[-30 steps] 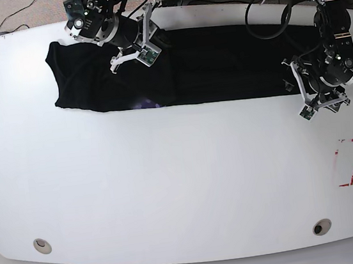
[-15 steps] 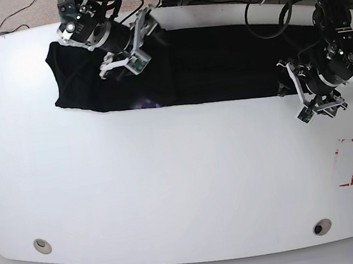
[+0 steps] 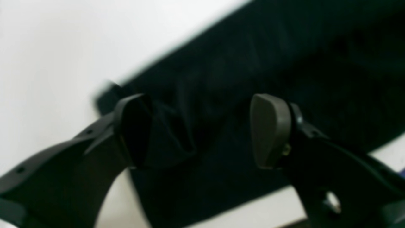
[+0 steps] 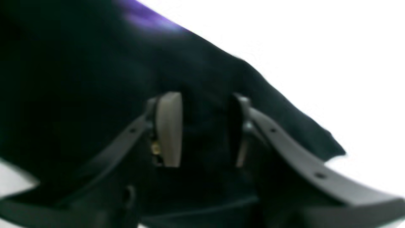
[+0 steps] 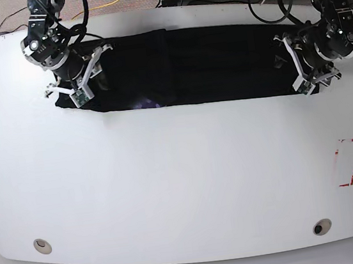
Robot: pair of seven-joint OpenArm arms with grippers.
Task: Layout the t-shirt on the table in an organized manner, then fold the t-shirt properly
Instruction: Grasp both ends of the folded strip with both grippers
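Two hands work at opposite ends of the t-shirt (image 5: pixel 194 65), which lies as a long black band across the far part of the table (image 5: pixel 170 184), its long edges running side to side. A faint purple patch of print shows at the near edge of the cloth, left of its middle.

The left hand (image 5: pixel 302 65) sits over the end of the band on the base view's right. In the left wrist view its jaws stand wide apart, one pad (image 3: pixel 269 129) pale and the other dark, with wrinkled black cloth lying between them; the pads do not pinch it. A corner of the shirt pokes out past the dark pad onto bare white table.

The right hand (image 5: pixel 82 76) is over the other end, on the base view's left. In its wrist view the fingers (image 4: pixel 169 128) stand a modest gap apart with black cloth behind and between them. They grip no fold and merely hover over the shirt, though the picture is blurred and the cloth is uniformly dark.

Near the table's front edge sit two round holes (image 5: pixel 42 245), and a red tape rectangle (image 5: pixel 348 162) marks the right side, well apart from the shirt.
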